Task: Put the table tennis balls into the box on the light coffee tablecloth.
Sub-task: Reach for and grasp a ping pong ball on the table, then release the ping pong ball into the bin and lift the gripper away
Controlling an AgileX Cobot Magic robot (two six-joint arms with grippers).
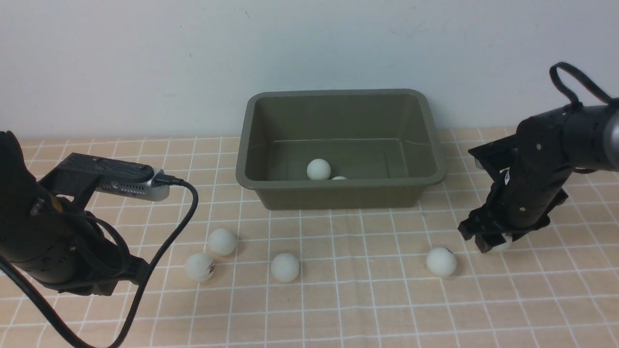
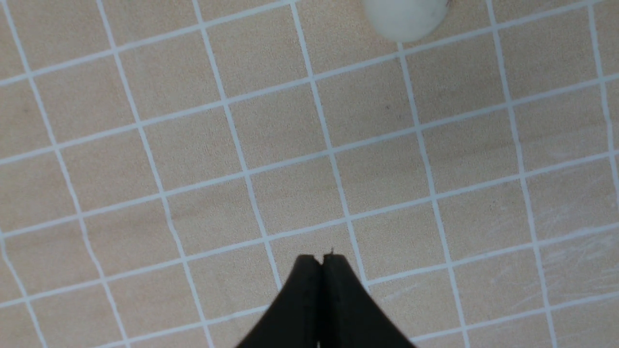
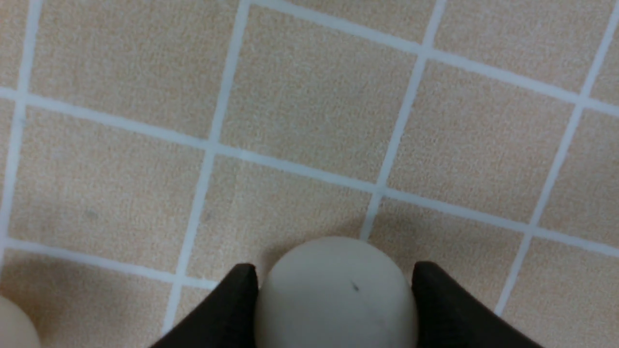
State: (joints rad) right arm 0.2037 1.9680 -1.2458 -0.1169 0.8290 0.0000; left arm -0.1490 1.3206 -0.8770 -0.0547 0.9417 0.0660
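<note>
The olive-green box (image 1: pixel 251 145) stands at the back of the light coffee tablecloth (image 1: pixel 362 299) with two table tennis balls (image 1: pixel 318 169) inside. Three white balls (image 1: pixel 222 241) lie in front of it on the left, and one ball (image 1: pixel 440 261) lies on the right. My right gripper (image 1: pixel 491 241) is down at the cloth beside that ball. In the right wrist view its fingertips (image 3: pixel 244 282) press both sides of another ball (image 3: pixel 333 309). My left gripper (image 2: pixel 321 258) is shut and empty over bare cloth, with a ball (image 2: pixel 405 17) some way ahead of it.
A white wall rises just behind the box. The left arm, with its camera and looping black cable (image 1: pixel 159 251), fills the near left corner. Another ball's edge (image 3: pixel 12 328) shows at the corner of the right wrist view.
</note>
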